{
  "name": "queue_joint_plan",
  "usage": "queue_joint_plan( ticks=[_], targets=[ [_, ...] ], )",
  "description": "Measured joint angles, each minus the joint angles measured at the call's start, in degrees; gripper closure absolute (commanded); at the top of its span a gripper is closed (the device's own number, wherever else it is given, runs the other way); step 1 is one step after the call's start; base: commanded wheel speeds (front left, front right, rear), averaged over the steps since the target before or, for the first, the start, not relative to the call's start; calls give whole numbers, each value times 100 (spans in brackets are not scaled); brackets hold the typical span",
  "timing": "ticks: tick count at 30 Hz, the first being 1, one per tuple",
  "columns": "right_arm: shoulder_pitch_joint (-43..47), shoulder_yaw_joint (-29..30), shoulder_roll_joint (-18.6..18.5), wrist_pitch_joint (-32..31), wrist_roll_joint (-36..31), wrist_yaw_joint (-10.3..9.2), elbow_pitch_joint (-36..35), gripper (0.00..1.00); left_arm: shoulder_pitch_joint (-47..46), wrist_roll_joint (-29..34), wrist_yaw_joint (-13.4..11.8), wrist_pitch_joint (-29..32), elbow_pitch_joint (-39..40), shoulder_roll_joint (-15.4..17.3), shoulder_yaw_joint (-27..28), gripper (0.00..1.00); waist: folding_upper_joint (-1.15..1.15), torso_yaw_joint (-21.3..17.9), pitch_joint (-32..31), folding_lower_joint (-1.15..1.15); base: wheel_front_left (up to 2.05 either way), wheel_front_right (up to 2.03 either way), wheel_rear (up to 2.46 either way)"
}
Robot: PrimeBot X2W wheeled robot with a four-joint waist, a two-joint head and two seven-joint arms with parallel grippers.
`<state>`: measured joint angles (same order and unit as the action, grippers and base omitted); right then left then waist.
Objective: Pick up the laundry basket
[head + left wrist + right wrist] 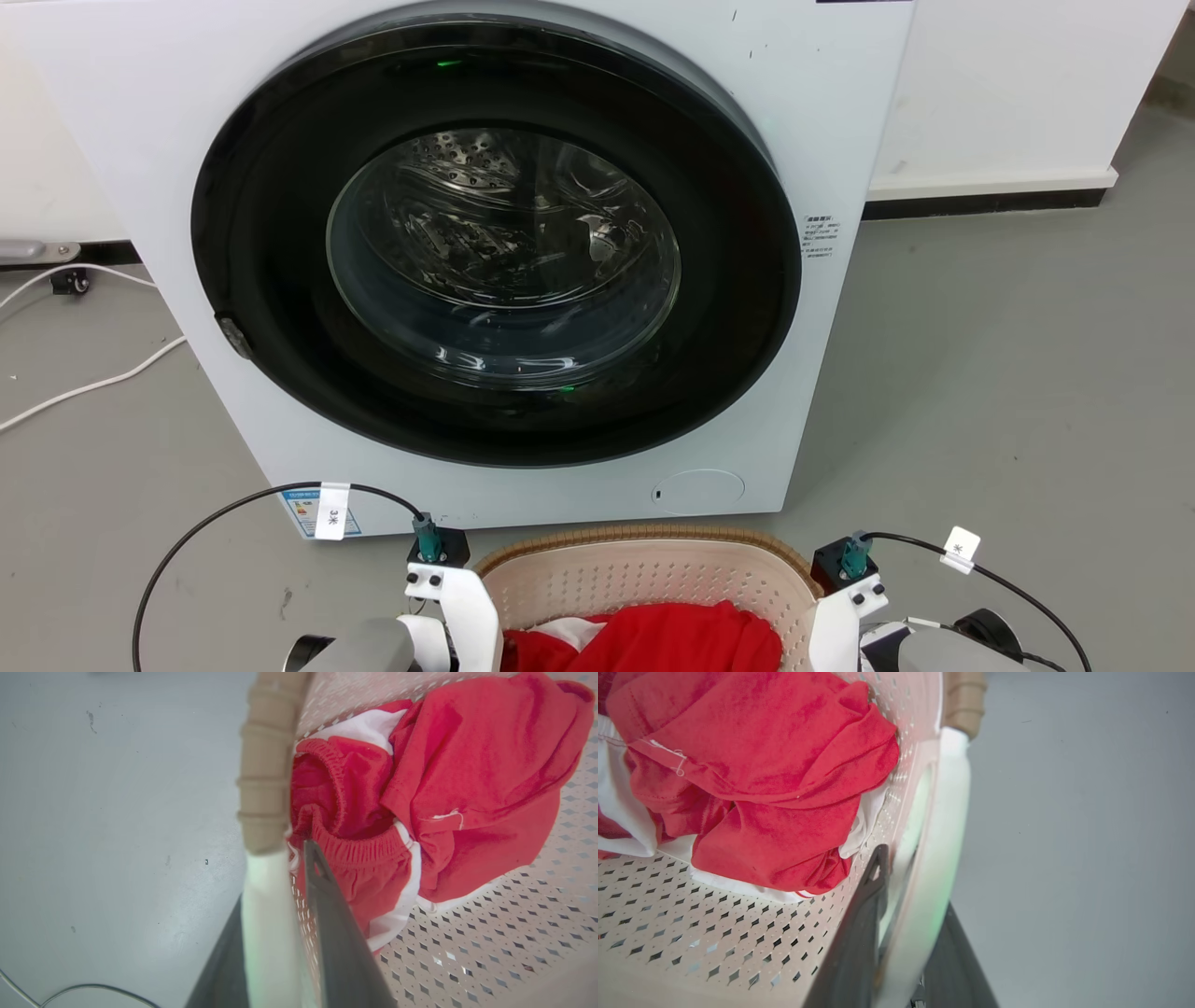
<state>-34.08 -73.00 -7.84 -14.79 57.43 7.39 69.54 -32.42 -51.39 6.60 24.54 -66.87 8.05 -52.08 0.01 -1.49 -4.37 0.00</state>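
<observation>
The laundry basket [644, 539], pale pink and perforated with a brown braided rim, sits at the bottom of the head view between my two wrists, just in front of the washing machine. Red and white clothes [653, 639] lie inside it. In the left wrist view my left gripper [275, 877] has one dark finger on each side of the basket's white side handle [266, 914], below the brown rim [266, 765]. In the right wrist view my right gripper [915, 879] clamps the other white handle [945, 812] the same way, with the red clothes [761, 788] beside it.
A white front-loading washing machine [840, 121] with its round dark door [504, 243] shut stands directly behind the basket. A white cable [84, 383] trails over the grey floor at the left. The white wall base [990, 182] runs along the back right.
</observation>
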Motion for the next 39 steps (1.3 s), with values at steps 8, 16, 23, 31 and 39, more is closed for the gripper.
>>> queue_joint_plan(
  ticks=[8, 16, 23, 31, 39],
  targets=[
    [-26, -9, -5, -57, -40, 0, -10, 100, -62, -235, 0, 22, -52, 2, -202, 100, 0, -3, -51, 0, 0, 0, 0],
    [-80, -12, -18, -100, -49, 0, -22, 100, -162, -414, 0, 55, -89, 4, -386, 100, 0, 4, -79, 0, 0, 0, 0],
    [-85, -14, -29, -177, -63, 0, -66, 100, -192, -577, 0, 105, -88, 32, -559, 100, 0, 12, -100, 0, 0, 0, 0],
    [-85, -18, -55, -268, -80, 0, -119, 100, -207, -750, 0, 178, -87, 49, -722, 100, 0, 6, -117, 0, 0, 0, 0],
    [-83, -16, -77, -391, -105, 0, -186, 100, -228, -909, 0, 272, -104, 57, -887, 100, 0, -10, -123, 0, 0, 0, 0]
  ],
)
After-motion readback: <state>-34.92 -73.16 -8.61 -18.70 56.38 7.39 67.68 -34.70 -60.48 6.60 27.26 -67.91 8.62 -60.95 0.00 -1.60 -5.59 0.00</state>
